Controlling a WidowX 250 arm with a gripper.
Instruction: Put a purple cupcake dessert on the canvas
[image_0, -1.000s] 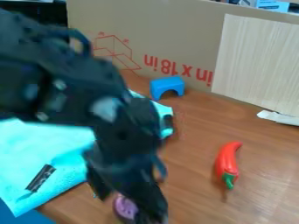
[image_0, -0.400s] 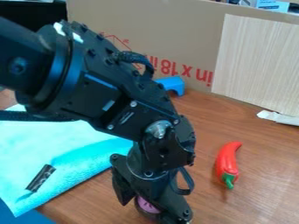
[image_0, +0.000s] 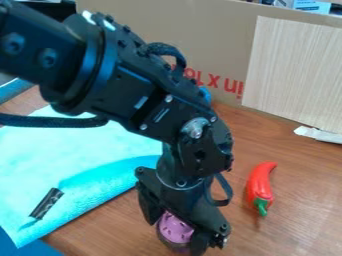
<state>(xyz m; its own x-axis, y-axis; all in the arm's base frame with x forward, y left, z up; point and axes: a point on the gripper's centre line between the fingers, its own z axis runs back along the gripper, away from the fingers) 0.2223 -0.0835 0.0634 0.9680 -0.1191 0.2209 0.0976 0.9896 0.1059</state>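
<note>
Purple-topped toy cupcake with a dark base (image_0: 176, 229) low in the view, a little right of the middle, off the canvas and near its front edge. Right side of the base hidden by a finger; underside hard to make out, so can't tell if touching the worktop (image_0: 234, 225) or lifted.

Black two-finger end effector (image_0: 175, 238) tilted downward over the cupcake, one finger on either side, closed on it, spread only about as wide as the cupcake. Right fingertip close to the bottom edge, exact contact there unclear.

Black jointed robot arm (image_0: 127, 92) slanting in from upper left, base out of view, covering part of the background. Black cable (image_0: 53, 121) looping beside it, over the cloth.

Turquoise cloth canvas (image_0: 80, 165) flat on the left, cut off by the left edge, partly hidden under the arm, raised fold near its right side. Small dark strip (image_0: 47, 203) lying on it.

Red toy chili pepper with green stem (image_0: 260, 186) on the right, well apart from the canvas. Blue plastic block (image_0: 206, 94) behind the arm, mostly hidden. Brown cardboard panel (image_0: 220, 40) at the back, red print partly covered.
</note>
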